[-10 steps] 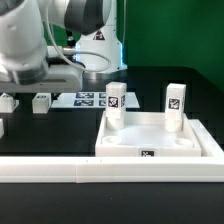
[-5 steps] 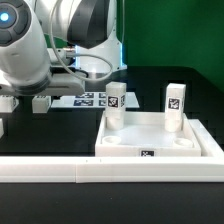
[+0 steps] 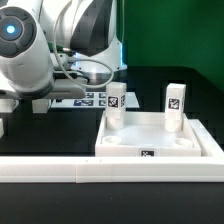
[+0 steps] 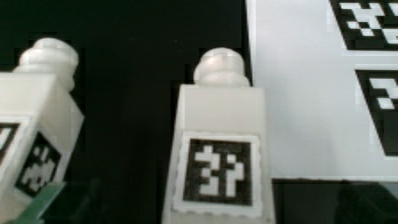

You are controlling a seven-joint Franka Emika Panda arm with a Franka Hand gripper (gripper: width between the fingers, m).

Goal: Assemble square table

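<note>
About as low as before, the arm (image 3: 30, 55) hangs over two loose leg blocks (image 4: 217, 140) at the edge of the marker board (image 4: 329, 90), gripper jaws apart and empty. Rightward, past open black tabletop (image 3: 60, 135), the square table (image 3: 160, 140) sits just behind the border rail (image 3: 100, 172), two legs (image 3: 174, 103) upright.

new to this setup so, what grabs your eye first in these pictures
The big white robot arm fills the exterior view's left, bent low over the black table. At that view's right, a white square plastic slab with a raised rim carries two upright white tagged leg blocks along its far side. The wrist view shows two more round-tipped leg blocks beside the marker board.
</note>
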